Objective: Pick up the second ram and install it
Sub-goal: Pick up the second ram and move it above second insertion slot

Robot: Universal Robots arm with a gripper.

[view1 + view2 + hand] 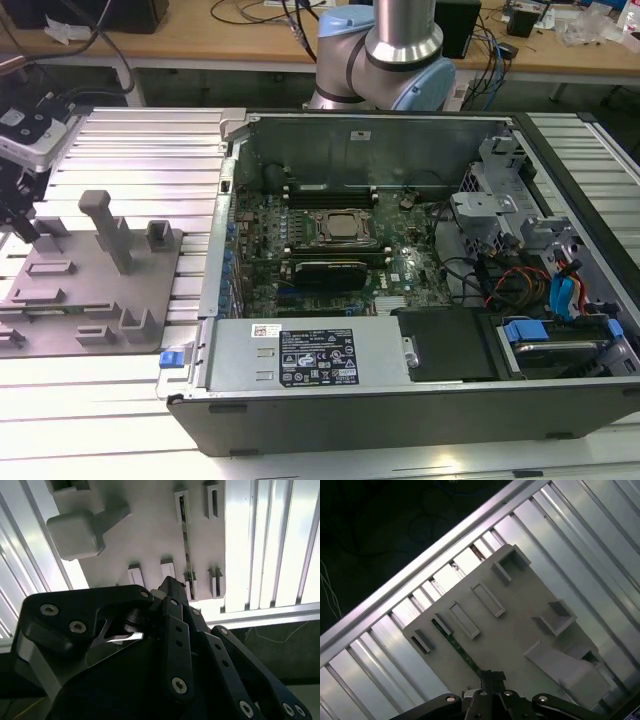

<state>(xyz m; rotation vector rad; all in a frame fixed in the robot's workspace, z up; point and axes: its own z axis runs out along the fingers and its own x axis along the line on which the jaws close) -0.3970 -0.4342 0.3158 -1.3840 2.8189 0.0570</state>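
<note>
tool (492, 676): grip empty | second ram (454, 642) on edge in grey holder (520, 625) slots, beside tool

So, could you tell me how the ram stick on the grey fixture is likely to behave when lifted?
The second ram is a thin, narrow board standing on edge in the grey fixture, so it is probably light and fairly stiff. Being so slim, it could tip flat once unsupported, and it likely tolerates little bending.
</note>
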